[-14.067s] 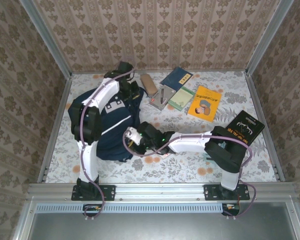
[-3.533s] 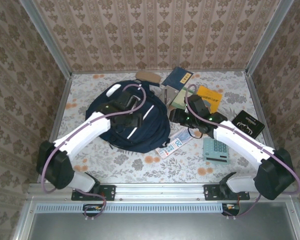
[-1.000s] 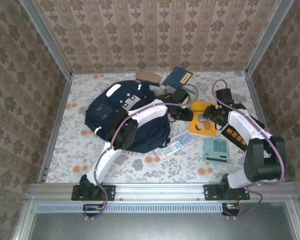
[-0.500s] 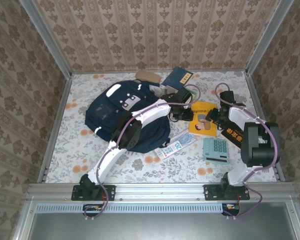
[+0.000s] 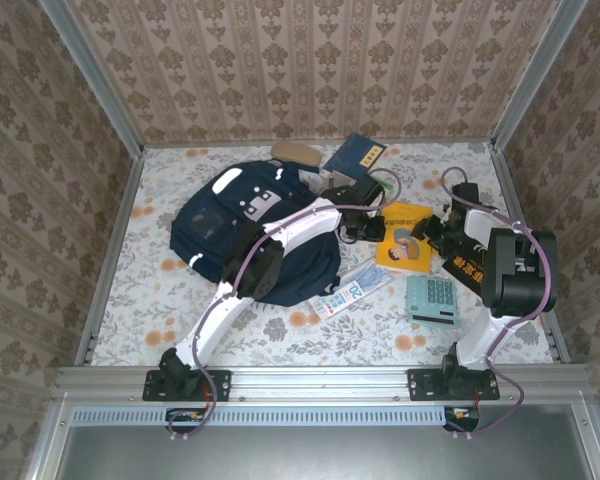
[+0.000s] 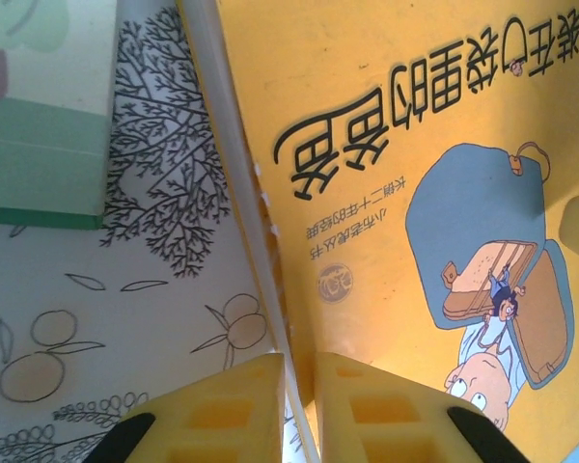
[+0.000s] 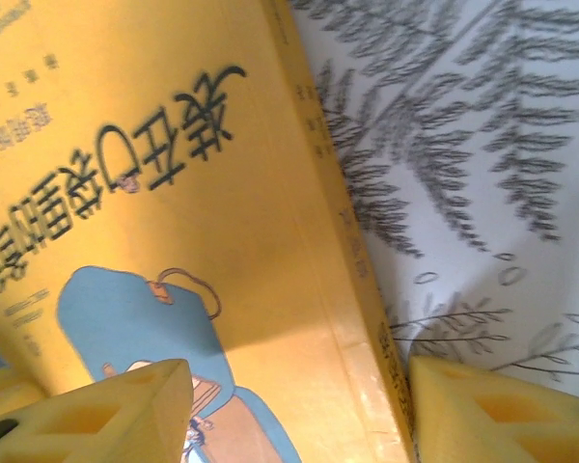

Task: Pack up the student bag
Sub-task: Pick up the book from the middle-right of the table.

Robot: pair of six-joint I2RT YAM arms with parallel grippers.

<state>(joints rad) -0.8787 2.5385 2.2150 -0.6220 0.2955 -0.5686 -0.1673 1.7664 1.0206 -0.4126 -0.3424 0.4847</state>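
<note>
Navy, white-striped student bag (image 5: 205, 235); yellow book (image 5: 408, 240); floral table cover (image 5: 160, 290)

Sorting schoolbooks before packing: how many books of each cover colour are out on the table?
Blue book: 1
Yellow book: 1
Black book: 1
Green book: 1
Grey book: 1
Total: 5

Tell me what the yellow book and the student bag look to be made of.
The yellow book: paper with a smooth, likely card cover, going by the printed art and the thin page edge. The student bag: probably matte woven fabric, since it slumps and creases softly.
</note>
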